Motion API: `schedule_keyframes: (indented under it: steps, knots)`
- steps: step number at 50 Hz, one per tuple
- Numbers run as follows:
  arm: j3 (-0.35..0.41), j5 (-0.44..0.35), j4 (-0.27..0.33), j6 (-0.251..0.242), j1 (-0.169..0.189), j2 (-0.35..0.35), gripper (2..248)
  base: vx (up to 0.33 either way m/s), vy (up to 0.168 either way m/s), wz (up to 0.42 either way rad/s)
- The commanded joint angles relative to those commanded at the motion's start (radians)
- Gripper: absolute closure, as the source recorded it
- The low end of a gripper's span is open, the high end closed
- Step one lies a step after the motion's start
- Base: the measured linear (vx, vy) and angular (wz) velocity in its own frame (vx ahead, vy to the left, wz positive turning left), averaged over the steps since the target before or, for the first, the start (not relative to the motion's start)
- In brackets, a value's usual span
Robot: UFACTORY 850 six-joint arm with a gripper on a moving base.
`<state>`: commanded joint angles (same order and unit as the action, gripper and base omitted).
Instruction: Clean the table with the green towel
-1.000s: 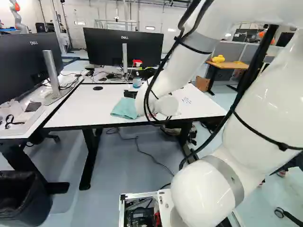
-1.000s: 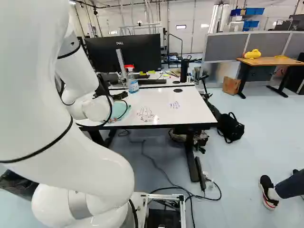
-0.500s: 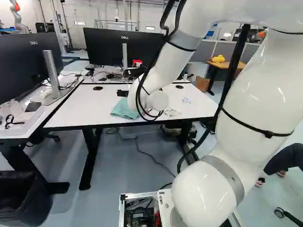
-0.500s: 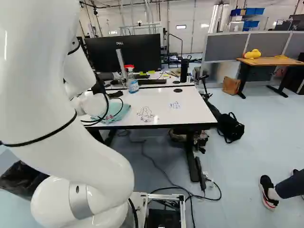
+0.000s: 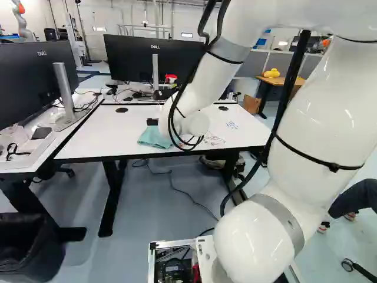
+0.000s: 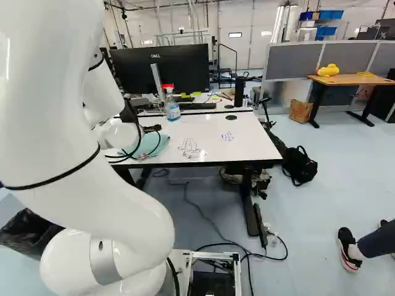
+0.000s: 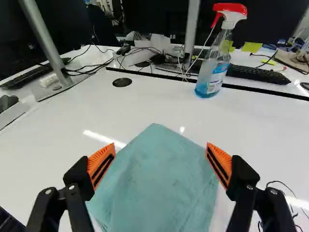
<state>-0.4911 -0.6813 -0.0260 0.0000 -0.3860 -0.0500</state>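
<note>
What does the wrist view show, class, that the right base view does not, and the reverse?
Only the wrist view: ridged orange pads on the open black tool.

Only the right base view: the soft black bag on the floor and the brown cardboard box.

Both: the teal-green cloth towel and the clear plastic spray bottle with blue liquid, on the white tabletop.
</note>
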Motion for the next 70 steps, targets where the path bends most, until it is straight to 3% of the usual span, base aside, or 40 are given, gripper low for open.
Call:
schedule_keyframes:
  steps: [47, 63, 70]
  knots:
    - [-0.178, 0.259, -0.041, 0.0, 0.025, -0.161, 3, 0.0, 0.0, 0.0]
    - [-0.189, 0.341, -0.055, 0.0, 0.02, -0.171, 3, 0.0, 0.0, 0.0]
    - [-0.189, 0.342, -0.055, 0.0, 0.02, -0.171, 3, 0.0, 0.0, 0.0]
